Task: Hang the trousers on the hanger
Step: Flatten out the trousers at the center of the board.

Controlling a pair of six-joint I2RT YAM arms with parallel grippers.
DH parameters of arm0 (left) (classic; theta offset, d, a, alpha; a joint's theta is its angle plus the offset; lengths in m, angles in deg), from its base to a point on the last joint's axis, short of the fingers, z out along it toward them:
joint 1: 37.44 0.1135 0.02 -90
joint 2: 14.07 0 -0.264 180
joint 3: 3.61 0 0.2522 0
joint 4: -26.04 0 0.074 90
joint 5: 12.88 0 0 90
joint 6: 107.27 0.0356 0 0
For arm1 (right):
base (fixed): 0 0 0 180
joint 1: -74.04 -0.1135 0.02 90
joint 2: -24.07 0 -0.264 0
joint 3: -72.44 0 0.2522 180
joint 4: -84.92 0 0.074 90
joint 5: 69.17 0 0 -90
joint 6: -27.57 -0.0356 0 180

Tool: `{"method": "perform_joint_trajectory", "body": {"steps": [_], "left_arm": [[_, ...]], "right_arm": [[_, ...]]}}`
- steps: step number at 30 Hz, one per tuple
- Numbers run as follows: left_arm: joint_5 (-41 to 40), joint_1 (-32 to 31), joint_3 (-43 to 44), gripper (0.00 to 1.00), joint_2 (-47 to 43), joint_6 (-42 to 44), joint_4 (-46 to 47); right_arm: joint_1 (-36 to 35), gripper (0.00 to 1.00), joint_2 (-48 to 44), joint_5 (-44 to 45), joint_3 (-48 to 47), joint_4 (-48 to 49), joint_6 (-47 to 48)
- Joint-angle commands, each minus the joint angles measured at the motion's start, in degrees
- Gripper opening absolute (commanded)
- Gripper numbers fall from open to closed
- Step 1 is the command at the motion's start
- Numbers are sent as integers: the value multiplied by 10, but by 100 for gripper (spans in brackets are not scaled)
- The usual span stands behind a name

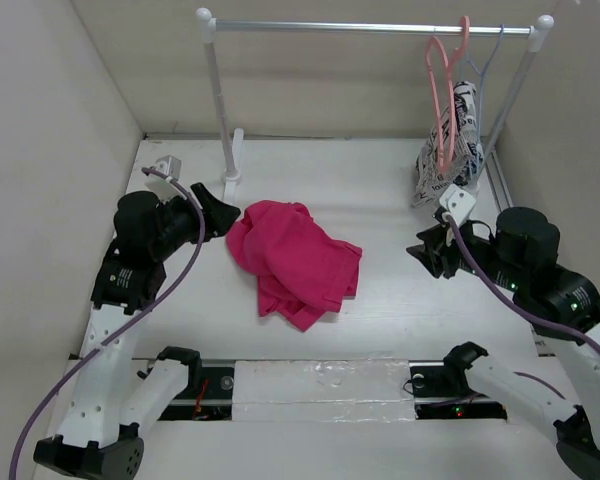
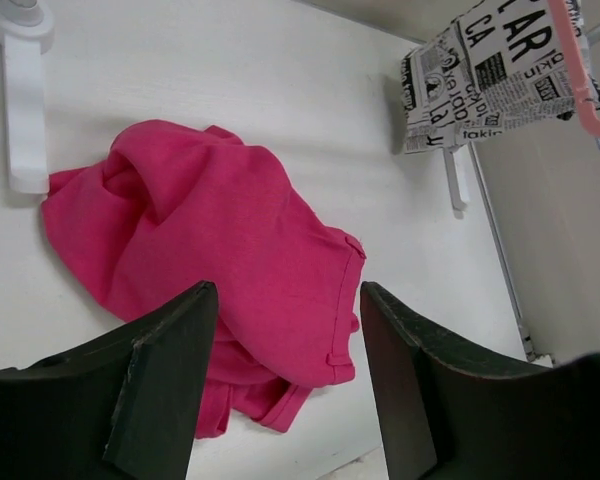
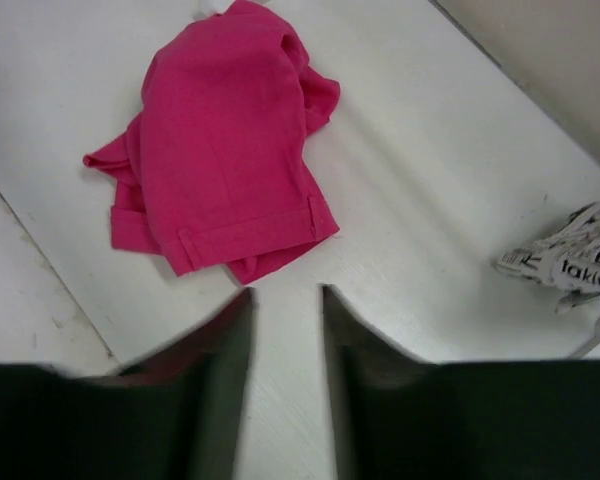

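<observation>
From above, the trousers (image 1: 292, 262) lie in a crumpled heap mid-table (image 1: 380, 200), their long axis slanting from the far left toward the near right. The left hand (image 1: 220, 212) hovers just beside the heap's far-left end with its fingers apart. The right hand (image 1: 427, 255) sits well apart from the heap toward the right edge, below the hanger (image 1: 443, 100), which hangs on the rail (image 1: 370, 28) over the far right corner. In the left wrist view, the left hand (image 2: 287, 290) is spread wide, with the trousers (image 2: 210, 250) directly ahead and under its fingertips. The hanger (image 2: 580, 70) shows far off beside a printed garment (image 2: 490, 70). In the right wrist view, the right hand (image 3: 285, 295) is parted narrowly, empty. The trousers (image 3: 230, 150) lie ahead with the waistband (image 3: 250, 232) turned toward it. The left hand looks better placed for the first pinch.
</observation>
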Motion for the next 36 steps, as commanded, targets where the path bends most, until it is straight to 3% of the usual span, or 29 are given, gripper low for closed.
{"method": "perform_joint_trajectory", "body": {"steps": [1, 2, 3, 4, 7, 9, 11, 12, 17, 18, 19, 22, 25, 28, 33, 36], "left_arm": [[-34, -2, 27, 55, 12, -6, -4], [-50, -2, 34, 52, 17, -6, -24], [-66, -2, 53, 50, 21, -6, -33], [-111, -2, 66, 44, 28, -6, -42], [-243, -2, 125, 37, 55, -7, -88], [-269, -2, 170, 28, 72, -3, -96], [-233, -2, 194, 4, 112, -1, -90], [-212, -2, 204, 0, 127, -1, -90], [-37, 79, 235, 0, 254, -17, -69], [-36, 79, 250, 0, 259, -22, -67], [-55, 79, 251, 12, 253, -25, -68], [-80, 45, 160, 33, 174, -47, -55], [-60, 45, -11, 39, 59, -78, -34], [-17, 45, -158, 39, -35, -93, -41], [-11, 45, -249, 40, -77, -102, -40], [6, 40, -260, 40, -70, -111, -23]], "right_arm": [[-4, 40, -12, -31, 21, 4, 8], [-4, 18, -17, -45, 29, 6, 9], [-4, 4, -17, -47, 35, 5, 10], [-9, 0, -17, -49, 43, 1, 10], [-9, 0, -11, -50, 64, 5, 21], [-9, 0, 3, -48, 79, 14, 30], [-17, 0, 22, -36, 101, 36, 36], [-29, 0, 46, -33, 106, 44, 50], [-119, 0, 125, 39, 131, 129, 51], [-138, 1, 141, 46, 132, 140, 46], [-158, 7, 156, 56, 133, 156, 42], [-248, 54, 208, 115, 144, 185, 23], [-286, 68, 236, 136, 192, 239, -7], [-286, 71, 255, 135, 240, 301, -24], [-286, 71, 309, 136, 252, 338, -17], [-286, 72, 332, 136, 253, 369, -14]]}}
